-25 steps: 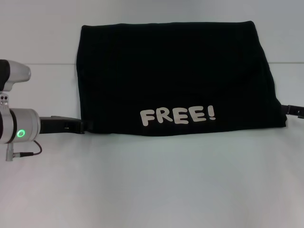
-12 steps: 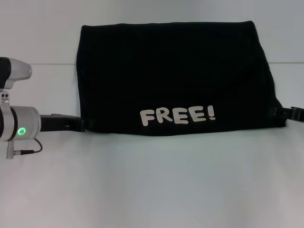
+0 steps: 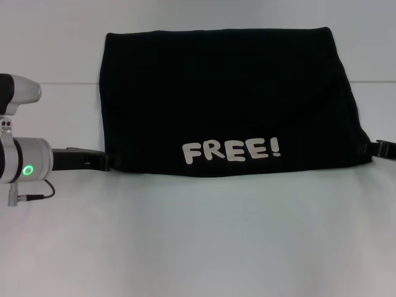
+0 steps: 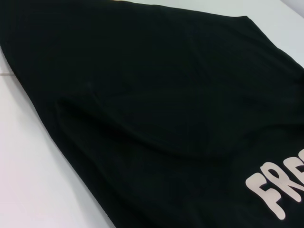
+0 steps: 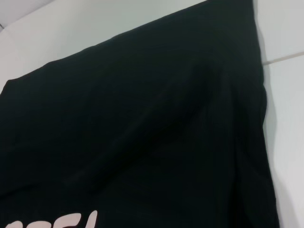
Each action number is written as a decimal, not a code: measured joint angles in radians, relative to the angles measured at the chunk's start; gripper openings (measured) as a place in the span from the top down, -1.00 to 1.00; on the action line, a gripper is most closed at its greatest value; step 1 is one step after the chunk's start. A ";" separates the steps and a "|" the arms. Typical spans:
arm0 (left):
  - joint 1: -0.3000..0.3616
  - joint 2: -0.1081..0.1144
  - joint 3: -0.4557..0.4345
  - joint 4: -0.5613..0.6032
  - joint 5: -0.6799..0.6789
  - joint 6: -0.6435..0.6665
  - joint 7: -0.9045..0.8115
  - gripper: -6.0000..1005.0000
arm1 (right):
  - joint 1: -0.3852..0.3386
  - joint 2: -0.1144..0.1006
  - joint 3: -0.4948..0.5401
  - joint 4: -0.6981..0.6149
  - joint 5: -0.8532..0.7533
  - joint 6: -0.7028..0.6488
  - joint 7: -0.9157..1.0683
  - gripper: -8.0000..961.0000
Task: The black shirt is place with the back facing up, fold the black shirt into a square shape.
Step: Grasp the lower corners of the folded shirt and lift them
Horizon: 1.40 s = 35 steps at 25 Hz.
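Left gripper (image 3: 106, 162): low over the table, reaching in from the left, its black tip at the near-left corner of the black shirt (image 3: 226, 99). Tip and fabric are both black and merge at that point, so whether the fingers are apart, together or clamped on the cloth cannot be told. The silver wrist housing (image 3: 25, 164) behind it shows a lit green ring, with a thin cable looping beneath.

Right gripper (image 3: 382, 148): only a short black part shows at the right edge of the head view, level with the shirt's near-right corner and just beside it. Contact with the fabric cannot be confirmed, and the state of its fingers cannot be told.

Black shirt: lies flat on the white table (image 3: 204, 241), in the far half of the work area, folded into a wide block, broader toward the near edge. The pale "FREE!" lettering (image 3: 231, 150) faces up, close to the near edge and slightly right of centre. The far edge is straight; the right side slopes outward toward the near corner.

Left wrist view: shirt surface (image 4: 156, 104) fills most of the picture, with shallow creases and part of the lettering. Right wrist view: shirt surface (image 5: 142, 137) likewise, with soft diagonal folds and table visible beyond its edges.
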 joint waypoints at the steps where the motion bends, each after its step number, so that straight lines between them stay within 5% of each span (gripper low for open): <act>1: 0.000 0.000 0.000 0.000 0.000 -0.001 0.000 0.99 | 0.000 0.000 0.000 0.001 0.000 0.001 -0.001 0.30; 4: 0.002 0.000 0.000 -0.002 0.000 -0.001 0.002 0.99 | -0.002 0.002 0.000 0.003 0.000 0.007 -0.003 0.60; 12: 0.006 -0.002 0.000 -0.006 0.000 -0.001 0.010 0.99 | -0.012 0.005 0.004 0.004 0.002 0.018 -0.018 0.91; 20: 0.028 0.001 -0.017 0.038 -0.002 0.063 0.003 0.99 | -0.057 0.003 0.021 -0.038 0.038 -0.099 -0.064 0.91; 35: 0.122 0.015 -0.074 0.216 0.003 0.447 0.010 0.99 | -0.256 -0.007 0.055 -0.182 0.078 -0.497 -0.126 0.91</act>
